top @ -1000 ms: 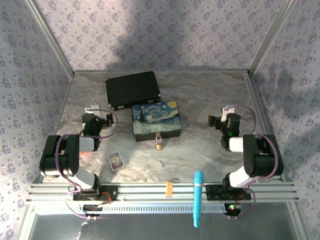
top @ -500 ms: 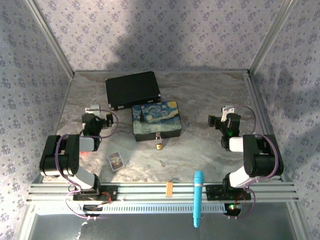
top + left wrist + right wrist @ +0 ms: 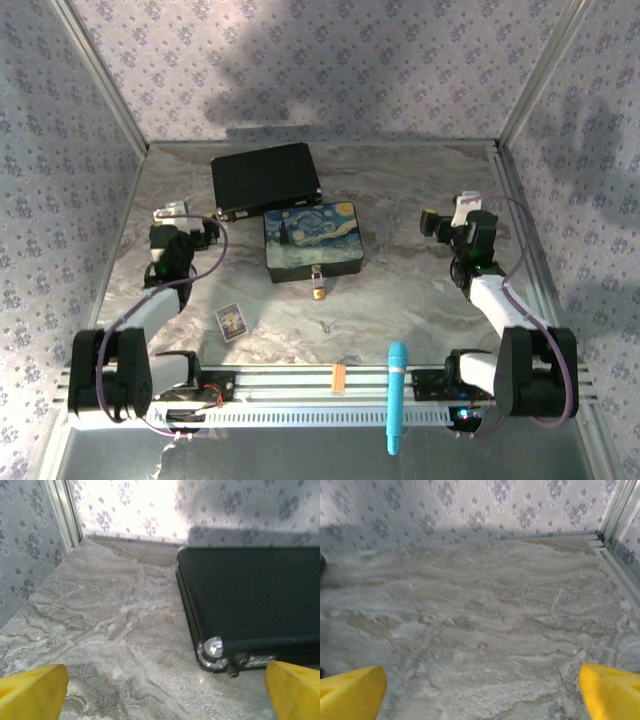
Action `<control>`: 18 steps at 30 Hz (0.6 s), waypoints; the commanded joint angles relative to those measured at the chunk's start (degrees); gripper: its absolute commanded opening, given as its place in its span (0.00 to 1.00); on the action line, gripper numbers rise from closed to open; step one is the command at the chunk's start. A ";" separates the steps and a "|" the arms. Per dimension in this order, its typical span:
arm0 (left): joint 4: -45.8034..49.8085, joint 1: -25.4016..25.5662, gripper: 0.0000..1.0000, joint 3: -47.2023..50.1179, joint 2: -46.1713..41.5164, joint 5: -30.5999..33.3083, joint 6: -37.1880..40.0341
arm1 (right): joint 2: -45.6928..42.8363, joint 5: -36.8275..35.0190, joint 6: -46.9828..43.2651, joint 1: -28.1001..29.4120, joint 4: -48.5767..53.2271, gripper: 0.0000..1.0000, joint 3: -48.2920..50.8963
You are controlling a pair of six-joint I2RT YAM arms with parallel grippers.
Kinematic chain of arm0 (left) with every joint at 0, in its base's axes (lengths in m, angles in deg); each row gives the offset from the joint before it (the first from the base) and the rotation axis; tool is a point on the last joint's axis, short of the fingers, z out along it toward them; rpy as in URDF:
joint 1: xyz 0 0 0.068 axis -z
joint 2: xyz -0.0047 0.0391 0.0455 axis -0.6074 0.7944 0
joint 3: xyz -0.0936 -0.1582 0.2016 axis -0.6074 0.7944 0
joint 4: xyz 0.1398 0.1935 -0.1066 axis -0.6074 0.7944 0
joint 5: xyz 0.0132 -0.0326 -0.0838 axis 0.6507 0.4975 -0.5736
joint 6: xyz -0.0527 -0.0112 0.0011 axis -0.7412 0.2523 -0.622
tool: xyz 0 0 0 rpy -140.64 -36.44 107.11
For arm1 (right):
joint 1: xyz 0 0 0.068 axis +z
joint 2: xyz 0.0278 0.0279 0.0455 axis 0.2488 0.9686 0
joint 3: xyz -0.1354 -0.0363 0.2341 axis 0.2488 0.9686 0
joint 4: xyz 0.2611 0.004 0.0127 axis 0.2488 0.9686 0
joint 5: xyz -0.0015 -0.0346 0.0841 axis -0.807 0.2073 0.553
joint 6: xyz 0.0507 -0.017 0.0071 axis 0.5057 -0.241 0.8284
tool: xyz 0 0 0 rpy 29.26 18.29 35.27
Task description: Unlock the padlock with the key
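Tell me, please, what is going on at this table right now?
Two robot arms are meant to unlock a tiny brass padlock, which sits at the front edge of the Starry-Night painted box. Neither holds anything: the left pincer is open, facing the corner of a flat black case, and the right pincer is open over bare marble tabletop, both well away from the padlock. I cannot pick out the key.

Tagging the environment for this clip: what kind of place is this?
Probably a staged lab workcell, not a real room: a marble-patterned table boxed in by floral wallpaper panels on aluminium posts, with the left arm and right arm bolted to an aluminium rail at its near edge.
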 commanded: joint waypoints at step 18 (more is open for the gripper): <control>43.31 21.48 1.00 -8.59 -12.96 -19.98 -33.85 | -6.78 0.66 21.48 35.87 40.28 0.93 -5.76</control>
